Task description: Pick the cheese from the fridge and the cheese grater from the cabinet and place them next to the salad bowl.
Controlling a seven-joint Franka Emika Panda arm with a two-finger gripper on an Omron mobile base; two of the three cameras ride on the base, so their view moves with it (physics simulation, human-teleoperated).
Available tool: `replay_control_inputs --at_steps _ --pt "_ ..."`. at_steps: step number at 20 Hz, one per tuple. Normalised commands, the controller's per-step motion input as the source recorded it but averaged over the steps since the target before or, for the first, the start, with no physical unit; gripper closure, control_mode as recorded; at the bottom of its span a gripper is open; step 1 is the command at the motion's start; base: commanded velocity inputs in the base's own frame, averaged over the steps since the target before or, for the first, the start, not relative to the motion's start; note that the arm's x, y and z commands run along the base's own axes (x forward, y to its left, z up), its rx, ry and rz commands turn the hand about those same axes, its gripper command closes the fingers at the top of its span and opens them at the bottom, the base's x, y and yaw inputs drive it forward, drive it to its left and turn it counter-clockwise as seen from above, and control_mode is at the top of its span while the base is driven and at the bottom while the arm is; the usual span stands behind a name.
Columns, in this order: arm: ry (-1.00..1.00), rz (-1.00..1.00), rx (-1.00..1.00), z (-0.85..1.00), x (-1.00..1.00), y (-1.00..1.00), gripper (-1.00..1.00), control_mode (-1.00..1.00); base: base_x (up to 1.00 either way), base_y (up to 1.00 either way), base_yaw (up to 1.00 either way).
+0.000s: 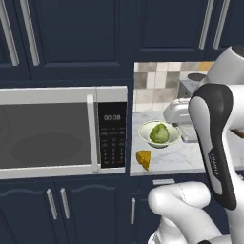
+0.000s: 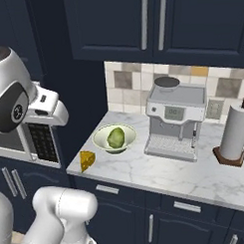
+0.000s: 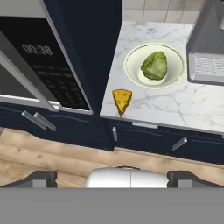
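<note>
Cheese [image 3: 122, 100] beside salad bowl [image 3: 131, 72]; microwave [image 3: 39, 65] leftward

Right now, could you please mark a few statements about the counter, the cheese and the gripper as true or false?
1. The cheese lies on the counter near its front corner. True.
2. The cheese sits inside the salad bowl. False: it lies on the marble beside the bowl.
3. The bowl holds a lettuce head. True.
4. The gripper holds the cheese. False: it is open and holds nothing.
5. The grater stands next to the bowl. False: a coffee machine stands there.
</note>
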Motion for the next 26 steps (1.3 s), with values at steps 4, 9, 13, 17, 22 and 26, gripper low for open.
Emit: replay_control_inputs --at_steps 4,9,13,17,22,26 --pt "0.00 0.00 0.00 0.00 0.00 0.00 -1.00 -1.00 0.00 0.00 0.00" --pt "0.00 0.00 0.00 0.00 0.00 0.00 -1.00 -1.00 0.00 0.00 0.00" --pt "0.00 0.00 0.00 0.00 0.00 0.00 -1.00 1.00 -0.27 0.01 0.00" --pt "0.00 0.00 0.00 0.00 0.00 0.00 -1.00 1.00 -0.52 0.31 0.09" --pt "0.00 0.00 0.00 0.00 0.00 0.00 -1.00 1.00 -0.07 0.64 0.38" --pt "0.00 0.00 0.00 0.00 0.00 0.00 -1.00 1.00 0.35 0.83 0.40"
